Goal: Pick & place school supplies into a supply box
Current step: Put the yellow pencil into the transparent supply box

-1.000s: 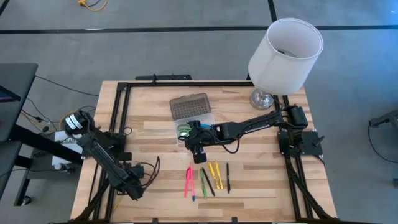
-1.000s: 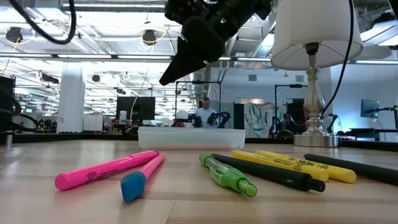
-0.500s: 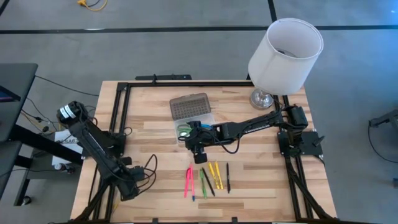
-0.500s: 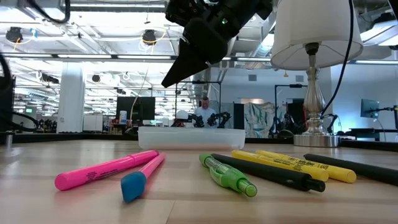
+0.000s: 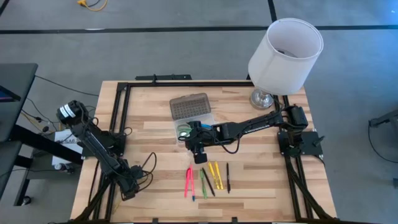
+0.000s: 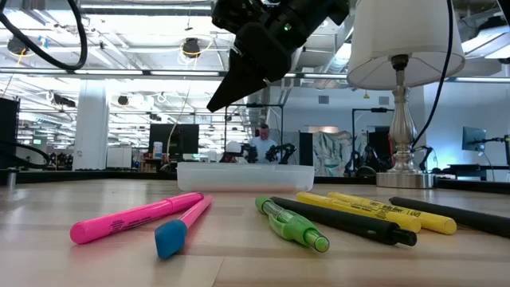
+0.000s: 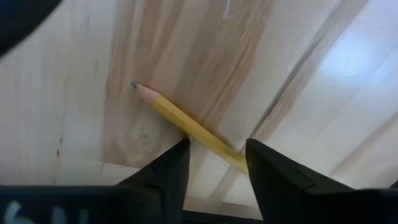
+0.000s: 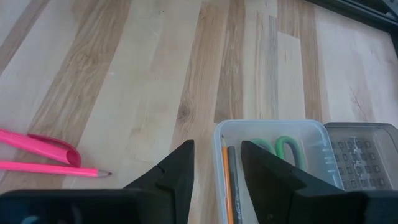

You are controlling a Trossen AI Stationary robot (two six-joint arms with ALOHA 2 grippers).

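**Two grippers over pencil and box**

Only the left wrist view shows a yellow pencil [image 7: 186, 124] lying between the parted left gripper [image 7: 214, 163] fingers (ungripped). The right gripper [image 8: 216, 163], open and empty, hovers above the supply box [image 8: 317, 134], which holds scissors [image 8: 277, 149].

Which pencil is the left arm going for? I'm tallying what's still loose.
The yellow pencil lying alone on the bare wood at the table's left front. It runs between the left gripper's open fingers, away from the cluster at centre.
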